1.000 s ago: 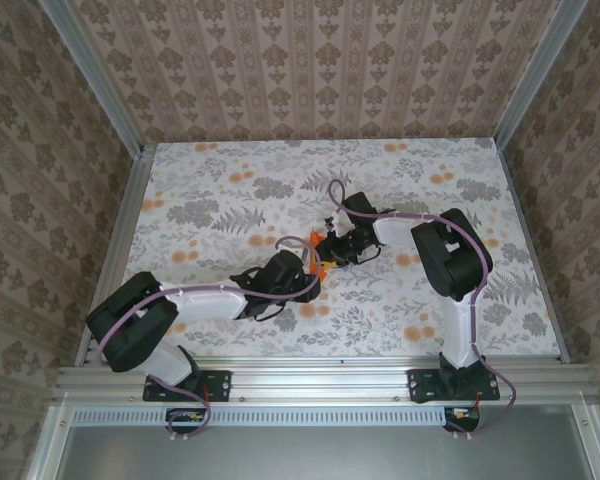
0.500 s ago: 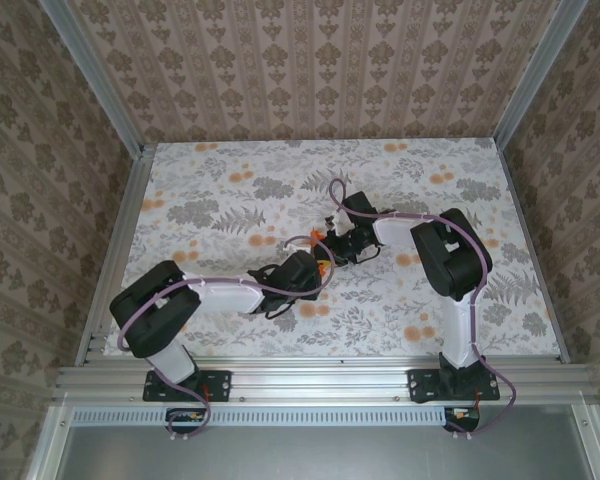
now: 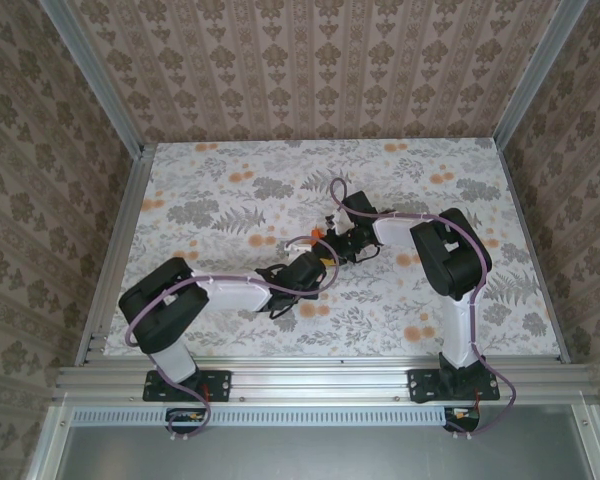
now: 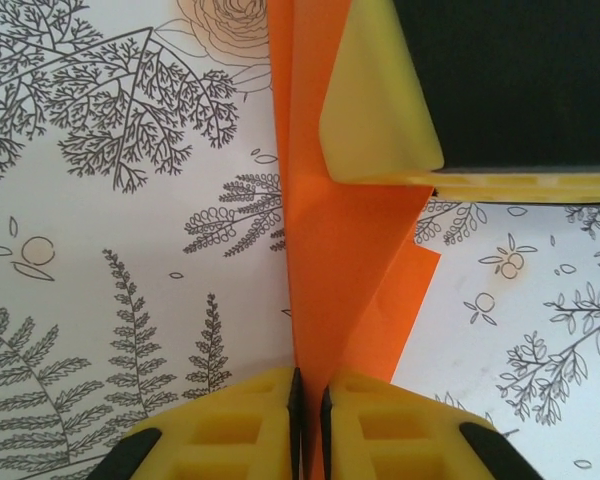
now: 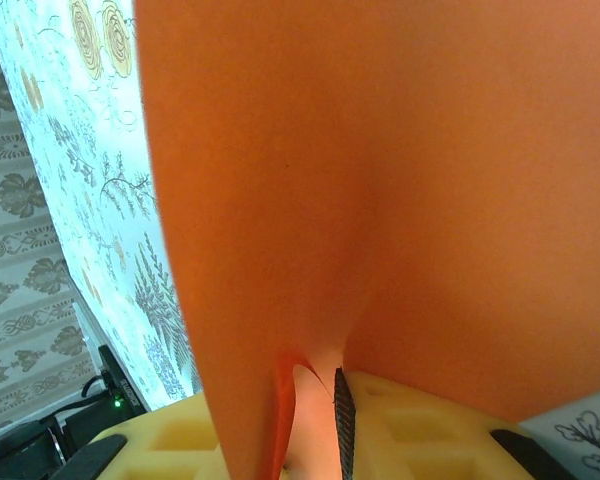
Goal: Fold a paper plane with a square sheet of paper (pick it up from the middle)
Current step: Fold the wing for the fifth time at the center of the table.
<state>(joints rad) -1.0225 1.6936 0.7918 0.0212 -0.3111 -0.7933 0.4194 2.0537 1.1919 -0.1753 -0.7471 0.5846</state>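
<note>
Obs. The orange sheet [image 4: 320, 280] is already folded into a narrow, layered strip. It is held on edge over the middle of the tabletop [image 3: 230, 190], well away from every edge. We cannot tell whether its lower edge touches the surface.

In the left wrist view one long crease runs straight up the strip. A flap corner juts out to one side, so the layers do not look fully aligned.

Left tool [image 4: 310, 385]: the yellow fingers are nearly together, with the orange layers pinched in the slit between them. We read this as clamped on the sheet at its near end.

Right tool [image 5: 315, 390]: the sheet runs down into the gap between its fingers, so it is around the same sheet further along, but not yet gripping it. In the left wrist view one of its fingers lies flat against the paper.

The two tools sit close together, with a short span of paper between them.

Risks, our judgement:
- Once both tools hold one thin sheet, any move apart that is not matched could tear it along the crease or at a pinch point.
- A move toward each other would buckle the short span and put in a stray crease.
- The left bite looks shallow, so a twist could let the layers slide out and the fold spring open.
- Pressing the next fold with the flap misaligned would leave the plane lopsided.
</note>
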